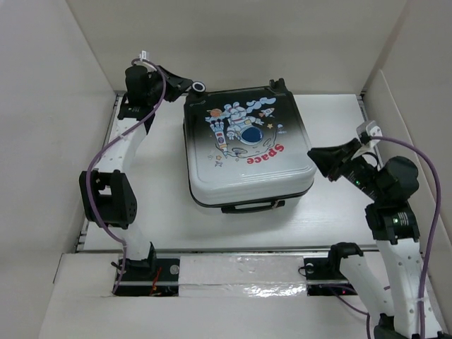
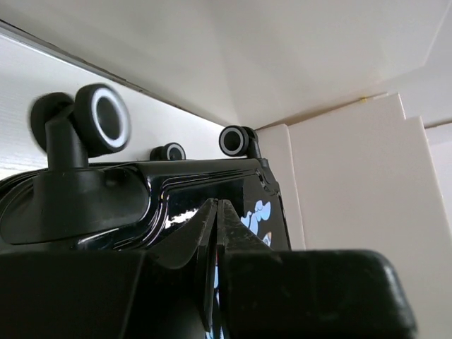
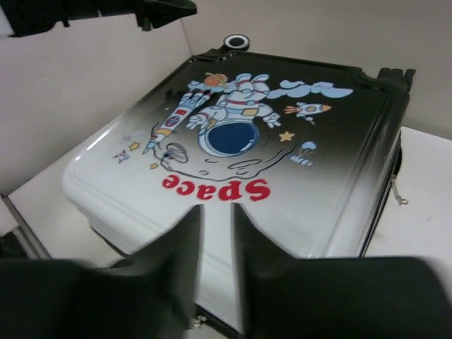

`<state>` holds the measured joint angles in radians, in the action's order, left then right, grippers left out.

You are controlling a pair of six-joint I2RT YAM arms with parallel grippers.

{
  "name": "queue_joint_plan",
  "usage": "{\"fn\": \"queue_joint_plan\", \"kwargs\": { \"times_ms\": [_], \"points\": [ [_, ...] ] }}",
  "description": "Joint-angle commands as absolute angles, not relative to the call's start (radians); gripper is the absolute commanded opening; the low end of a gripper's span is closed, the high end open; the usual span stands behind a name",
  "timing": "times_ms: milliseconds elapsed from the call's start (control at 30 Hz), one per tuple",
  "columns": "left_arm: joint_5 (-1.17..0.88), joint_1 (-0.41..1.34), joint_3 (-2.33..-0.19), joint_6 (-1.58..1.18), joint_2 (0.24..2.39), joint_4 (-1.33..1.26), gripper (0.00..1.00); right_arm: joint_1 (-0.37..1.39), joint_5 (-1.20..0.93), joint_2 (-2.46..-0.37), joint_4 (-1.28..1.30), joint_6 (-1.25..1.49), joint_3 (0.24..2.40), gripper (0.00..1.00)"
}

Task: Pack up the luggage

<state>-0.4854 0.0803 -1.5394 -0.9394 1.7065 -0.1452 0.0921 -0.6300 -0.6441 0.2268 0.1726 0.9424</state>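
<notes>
The luggage lies flat and closed on the table, black at the far end fading to white, with the astronaut print and red "Space" facing up. My left gripper is shut and empty at its far-left corner, next to a caster wheel. In the left wrist view the shut fingertips hover over the glossy black shell. My right gripper sits at the case's right edge. Its fingers are a narrow gap apart over the white shell, with nothing between them.
The case's black carry handle faces the arm bases. Three casters stick up at the far end by the back wall. White walls close in on the left and right. A zipper pull hangs on the case's right side.
</notes>
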Motion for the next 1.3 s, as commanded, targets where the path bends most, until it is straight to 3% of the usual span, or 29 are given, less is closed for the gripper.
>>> {"fn": "queue_joint_plan", "kwargs": {
  "times_ms": [0, 100, 233, 267, 300, 333, 433, 467, 567, 700, 733, 867, 1067, 1267],
  "points": [
    [-0.502, 0.081, -1.555, -0.905, 1.718, -0.210, 0.00, 0.097, -0.693, -0.543, 0.271, 0.170, 0.908, 0.21],
    [-0.502, 0.072, -1.569, -0.893, 1.746, -0.198, 0.00, 0.106, -0.697, -0.473, 0.313, 0.172, 0.822, 0.00],
    [-0.441, 0.060, -1.502, -0.855, 1.695, -0.216, 0.02, 0.106, -0.704, -0.387, 0.385, 0.157, 0.694, 0.00],
    [-0.419, 0.060, -1.484, -0.845, 1.674, -0.218, 0.10, 0.106, -0.704, -0.373, 0.429, 0.150, 0.669, 0.00],
    [-0.387, 0.049, -1.464, -0.836, 1.628, -0.219, 0.31, 0.106, -0.692, -0.359, 0.448, 0.143, 0.619, 0.00],
    [-0.317, 0.035, -1.410, -0.827, 1.600, -0.225, 0.40, 0.106, -0.683, -0.333, 0.465, 0.143, 0.591, 0.00],
    [-0.195, 0.000, -1.202, -0.888, 1.464, -0.315, 0.56, 0.106, -0.643, -0.278, 0.476, 0.187, 0.497, 0.09],
    [-0.184, -0.012, -1.137, -0.914, 1.433, -0.346, 0.56, 0.106, -0.628, -0.262, 0.459, 0.202, 0.474, 0.09],
    [-0.166, -0.043, -0.906, -0.995, 1.315, -0.452, 0.50, 0.106, -0.607, -0.241, 0.428, 0.238, 0.405, 0.21],
    [-0.147, -0.014, -0.659, -0.997, 1.142, -0.531, 0.33, 0.126, -0.639, -0.293, 0.385, 0.221, 0.353, 0.36],
    [-0.138, 0.001, -0.613, -0.985, 1.114, -0.546, 0.24, 0.146, -0.646, -0.310, 0.364, 0.218, 0.345, 0.38],
    [-0.109, 0.057, -0.419, -0.908, 1.008, -0.509, 0.04, 0.256, -0.554, -0.376, 0.283, 0.219, 0.371, 0.41],
    [-0.126, 0.069, -0.266, -0.807, 0.824, -0.379, 0.00, 0.513, -0.335, -0.362, 0.131, 0.337, 0.281, 0.48],
    [-0.251, 0.087, -0.175, -0.743, 0.741, -0.342, 0.00, 0.862, 0.153, -0.368, -0.035, 0.388, 0.199, 0.56]
  ]
}}
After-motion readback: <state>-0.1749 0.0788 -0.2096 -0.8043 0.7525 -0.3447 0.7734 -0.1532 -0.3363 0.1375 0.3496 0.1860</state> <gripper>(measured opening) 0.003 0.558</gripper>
